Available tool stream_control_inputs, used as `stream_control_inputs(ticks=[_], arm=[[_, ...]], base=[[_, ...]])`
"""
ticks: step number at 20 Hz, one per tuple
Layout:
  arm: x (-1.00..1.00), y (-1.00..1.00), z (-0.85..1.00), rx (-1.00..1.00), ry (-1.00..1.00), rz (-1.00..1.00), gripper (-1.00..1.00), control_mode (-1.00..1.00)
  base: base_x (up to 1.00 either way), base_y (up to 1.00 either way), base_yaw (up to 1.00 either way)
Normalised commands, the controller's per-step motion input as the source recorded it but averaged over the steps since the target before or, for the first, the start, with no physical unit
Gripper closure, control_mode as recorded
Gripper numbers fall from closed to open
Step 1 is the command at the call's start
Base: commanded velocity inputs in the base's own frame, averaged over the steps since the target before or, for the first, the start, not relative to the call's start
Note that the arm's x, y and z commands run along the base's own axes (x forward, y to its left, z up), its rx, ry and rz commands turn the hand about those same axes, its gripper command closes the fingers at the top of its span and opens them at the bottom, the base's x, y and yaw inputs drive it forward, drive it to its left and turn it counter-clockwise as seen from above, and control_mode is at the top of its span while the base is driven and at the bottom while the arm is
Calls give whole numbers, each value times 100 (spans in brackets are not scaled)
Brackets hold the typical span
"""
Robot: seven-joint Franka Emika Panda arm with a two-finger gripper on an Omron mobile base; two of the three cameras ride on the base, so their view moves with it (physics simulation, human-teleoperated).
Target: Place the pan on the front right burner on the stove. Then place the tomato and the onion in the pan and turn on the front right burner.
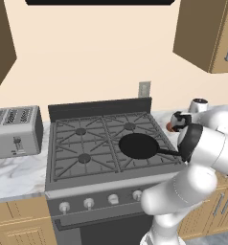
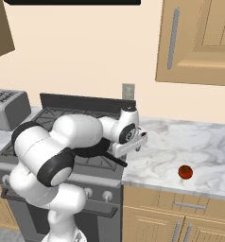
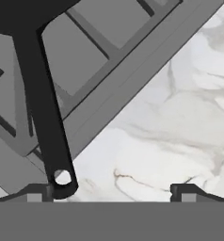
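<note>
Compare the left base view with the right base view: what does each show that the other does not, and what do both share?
Left base view: the pan's whole round body, unobstructed, sitting on the stove. Right base view: the tomato lying on the marble counter, right of the stove. Both share the stove, the wall outlet, the toaster and the white arm.

Cream wall, wooden upper cabinets, white marble counter, silver toaster, wall outlet.
</note>
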Motion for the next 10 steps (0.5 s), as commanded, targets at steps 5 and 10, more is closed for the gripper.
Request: stream_control_inputs(ticks=[5,10], arm=[[7,-25,8,7,-1,-19,-100,-100],[1,-22,0,18,-11,-19,-100,-100]], base=[[0,0,0],[0,0,0]])
